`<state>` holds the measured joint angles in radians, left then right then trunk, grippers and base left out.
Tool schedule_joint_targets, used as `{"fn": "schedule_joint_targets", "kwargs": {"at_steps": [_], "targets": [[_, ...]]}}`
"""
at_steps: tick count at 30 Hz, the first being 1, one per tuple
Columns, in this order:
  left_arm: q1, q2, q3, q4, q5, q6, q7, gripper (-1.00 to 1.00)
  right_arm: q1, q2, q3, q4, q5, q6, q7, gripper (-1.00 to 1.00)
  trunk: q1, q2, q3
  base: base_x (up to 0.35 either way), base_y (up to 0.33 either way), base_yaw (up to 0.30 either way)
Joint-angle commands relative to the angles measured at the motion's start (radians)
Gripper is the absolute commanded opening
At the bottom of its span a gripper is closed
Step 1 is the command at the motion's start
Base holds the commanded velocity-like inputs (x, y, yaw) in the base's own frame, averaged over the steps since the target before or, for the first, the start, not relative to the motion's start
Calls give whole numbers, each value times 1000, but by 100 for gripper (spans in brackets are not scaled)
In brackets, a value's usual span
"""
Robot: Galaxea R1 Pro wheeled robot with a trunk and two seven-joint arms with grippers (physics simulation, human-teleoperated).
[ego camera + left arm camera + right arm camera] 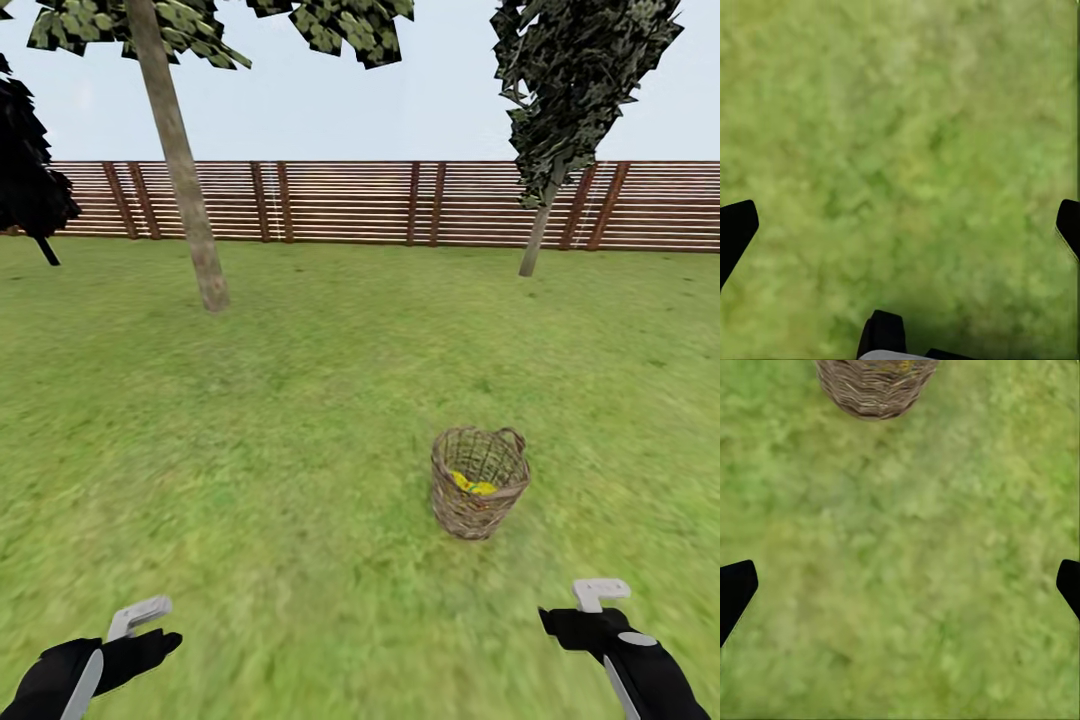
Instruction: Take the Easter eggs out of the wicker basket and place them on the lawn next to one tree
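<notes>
We stand on the lawn [250,450] with both arms held low in front of us, and the wicker basket [480,484] lies ahead of the right end effector [598,605] and a little toward our middle, so the right arm is clearly the nearer one; the left end effector [140,625] is well apart from it, across the grass. In the right wrist view the basket [876,388] shows just beyond the two dark fingertips [735,589], which stand wide apart with only grass between them, so this end effector is open and holds nothing. The left fingertips [736,229] are spread in the same way over bare grass. The basket stands upright, its mouth facing up, a round body of brown woven twigs with lattice sides and a thick braided rim. Inside it we see the yellow Easter eggs [472,485], close together at the bottom; we cannot count them from here. We judge that the reach must come from above, down through the rim. The tree [185,190] with the slanted, pale mottled trunk stands far ahead of the left end effector, before the slatted wooden fence [400,205].
</notes>
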<state>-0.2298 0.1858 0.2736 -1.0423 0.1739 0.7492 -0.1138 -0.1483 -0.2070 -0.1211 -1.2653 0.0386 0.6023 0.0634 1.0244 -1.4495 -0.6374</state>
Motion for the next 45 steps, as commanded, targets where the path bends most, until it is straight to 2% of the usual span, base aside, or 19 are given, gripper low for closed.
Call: {"fn": "schedule_joint_targets", "kwargs": {"at_steps": [1,45], "targets": [[-1,0,2,-1,2,6,-3,100,0,0,-1,-1,4,5,7,100,1,0,-1,341,0,0],[0,-3,-1,-1,1,4,-2,100,0,0,-2,-2,6,5,6,100,1,0,-1,341,0,0]]}}
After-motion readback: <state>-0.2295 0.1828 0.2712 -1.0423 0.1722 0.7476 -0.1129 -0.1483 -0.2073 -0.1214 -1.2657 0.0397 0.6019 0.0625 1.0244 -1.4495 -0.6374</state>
